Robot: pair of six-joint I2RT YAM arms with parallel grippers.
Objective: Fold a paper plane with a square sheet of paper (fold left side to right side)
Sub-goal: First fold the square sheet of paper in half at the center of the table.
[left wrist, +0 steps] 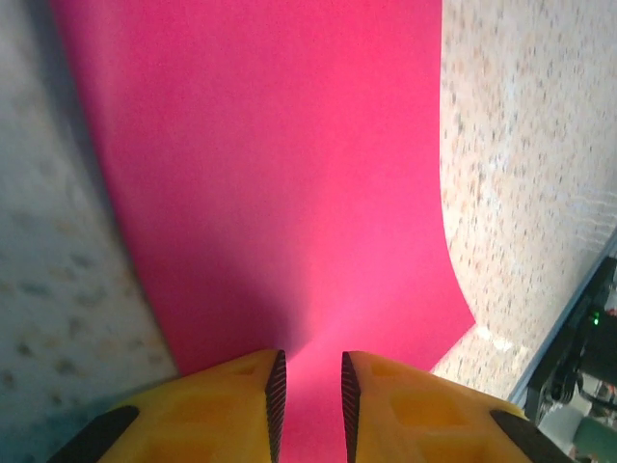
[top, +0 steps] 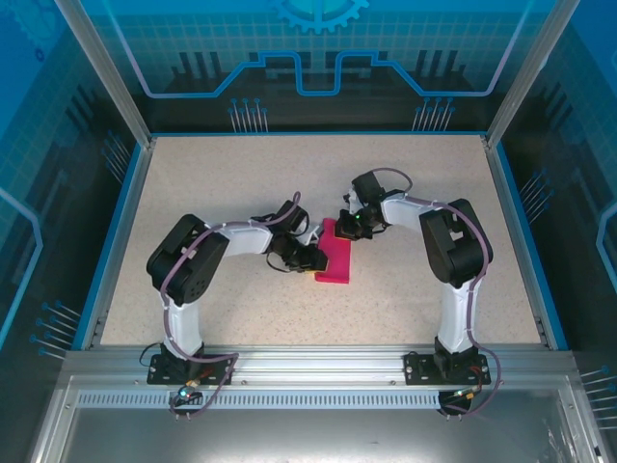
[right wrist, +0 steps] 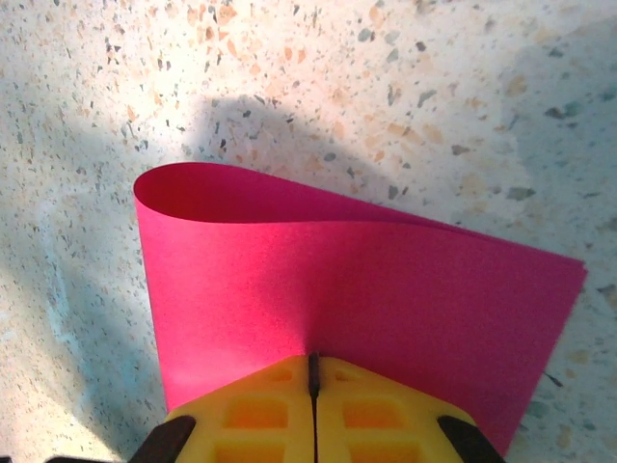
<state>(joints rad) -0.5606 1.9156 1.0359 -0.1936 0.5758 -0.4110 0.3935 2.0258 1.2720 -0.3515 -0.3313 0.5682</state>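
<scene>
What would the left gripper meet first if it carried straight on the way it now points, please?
Most likely the square sheet of paper, which spreads directly ahead of the left gripper, its jaws slightly apart. Depth is unclear, so the two may be touching.

From above, the square sheet of paper point(top: 337, 265) was partly covered: the left hand point(top: 307, 258) hid the edge beneath it, and the right hand point(top: 351, 226) hid the far end. In the left wrist view the sheet ran off the top edge and passed under the parted fingers point(left wrist: 275, 386). The bench point(left wrist: 58, 289) left of that hand was blurred. In the right wrist view the sheet's near edge vanished under the closed fingers point(right wrist: 270, 405), whose bases were cut off below.
</scene>
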